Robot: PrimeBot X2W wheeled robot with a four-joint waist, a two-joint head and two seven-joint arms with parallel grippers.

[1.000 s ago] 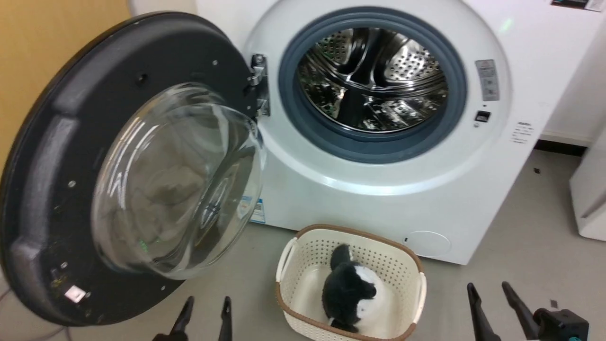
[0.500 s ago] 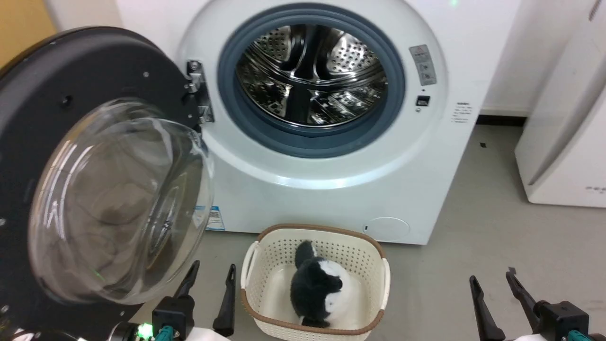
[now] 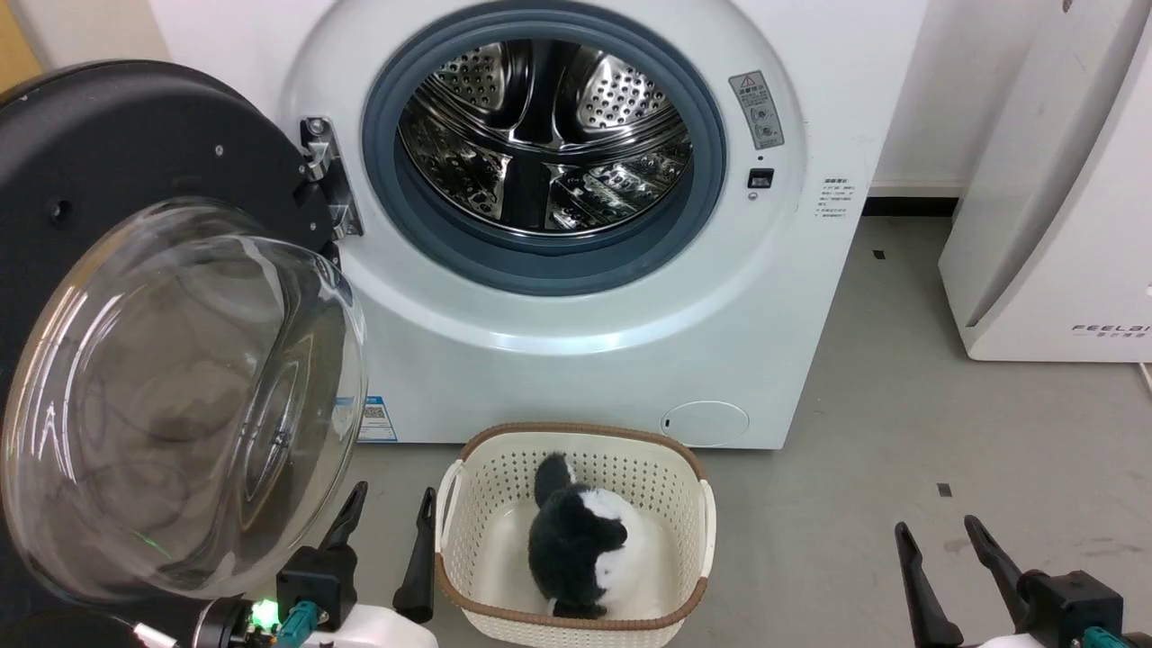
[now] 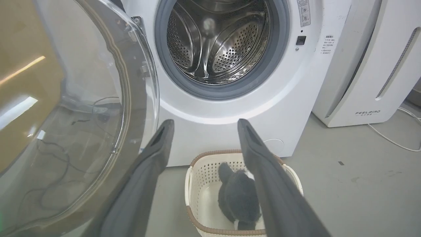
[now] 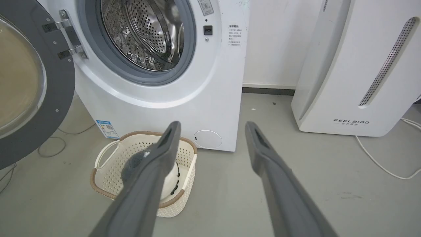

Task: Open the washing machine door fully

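The washing machine door, a black disc with a bulging glass bowl, stands swung wide to the left of the washer on its hinge. The steel drum lies bare inside its grey ring. My left gripper is open, low beside the glass bowl's lower right edge and apart from it. In the left wrist view the left gripper has nothing between its fingers, with the door's glass to its left. My right gripper is open over the floor; the right wrist view shows the right gripper and the door.
A cream basket holding a black-and-white plush toy sits on the floor before the washer, between my grippers. A white appliance stands to the right, with a cable on the floor near it.
The head camera has turned, so the washer and door have slid left in its picture. The left gripper shows more fully. The door's swing looks unchanged.
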